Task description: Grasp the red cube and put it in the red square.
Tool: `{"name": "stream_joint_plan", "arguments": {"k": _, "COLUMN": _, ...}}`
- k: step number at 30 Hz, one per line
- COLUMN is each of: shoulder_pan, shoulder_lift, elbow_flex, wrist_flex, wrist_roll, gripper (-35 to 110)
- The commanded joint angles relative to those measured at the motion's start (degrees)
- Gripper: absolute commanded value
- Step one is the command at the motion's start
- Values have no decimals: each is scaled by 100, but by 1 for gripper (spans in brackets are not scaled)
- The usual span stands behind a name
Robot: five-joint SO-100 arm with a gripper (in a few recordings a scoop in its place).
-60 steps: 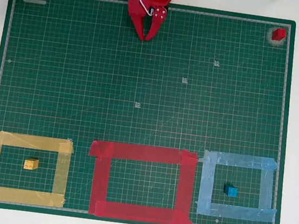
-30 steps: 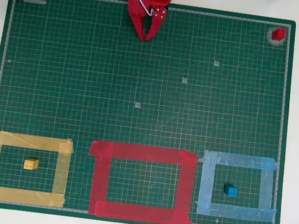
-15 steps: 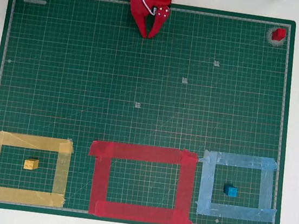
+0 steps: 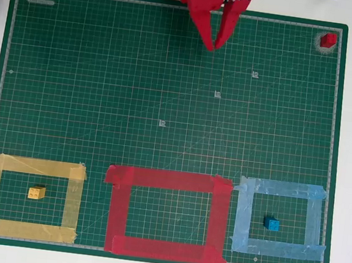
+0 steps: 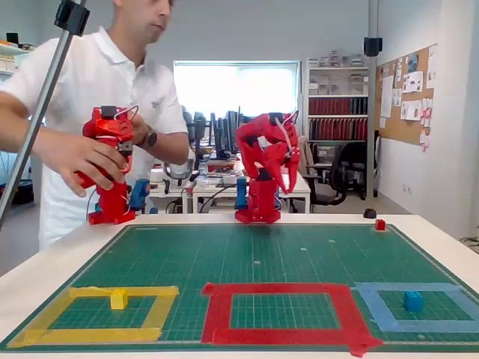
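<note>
Since the earlier overhead frames the gripper (image 4: pixel 213 46) has swung rightward along the far edge of the green cutting mat (image 4: pixel 104 84) and now points down-picture near the top centre, its two fingers set slightly apart at the base and converging almost to a point, with nothing between them. In the fixed view the gripper (image 5: pixel 287 187) hangs raised above the surface, well clear of the mat, which suggests a transit pose rather than a descent. The red cube (image 4: pixel 328 40) sits untouched in the mat's top right corner in the overhead view, well apart from the gripper; in the fixed view it lies at the far right edge (image 5: pixel 380 224). The red square (image 4: pixel 164 213) lies at the bottom centre of the mat, its interior bare, between the yellow tape outline (image 4: pixel 29 198), which holds the yellow cube (image 4: pixel 36 192), and the light blue tape outline (image 4: pixel 279 218), which holds the blue cube (image 4: pixel 271 223). Judged from this layout, the reach toward the red cube has only begun, and the fingers must open wider before any grasp.
</note>
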Motion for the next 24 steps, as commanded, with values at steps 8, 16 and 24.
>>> {"name": "stream_joint_plan", "arguments": {"k": 8, "shoulder_pan": -1582, "shoulder_lift": -246, "elbow_flex": 167, "wrist_flex": -1441, "wrist_roll": -9, "gripper": -1}}
{"name": "stream_joint_plan", "arguments": {"k": 16, "shoulder_pan": -2698, "shoulder_lift": -1222, "elbow_flex": 413, "wrist_flex": -2250, "wrist_roll": 1854, "gripper": -1}}
{"name": "stream_joint_plan", "arguments": {"k": 24, "shoulder_pan": -3287, "shoulder_lift": -1450, "elbow_flex": -88, "wrist_flex": -2672, "wrist_roll": 6469, "gripper": -1}}
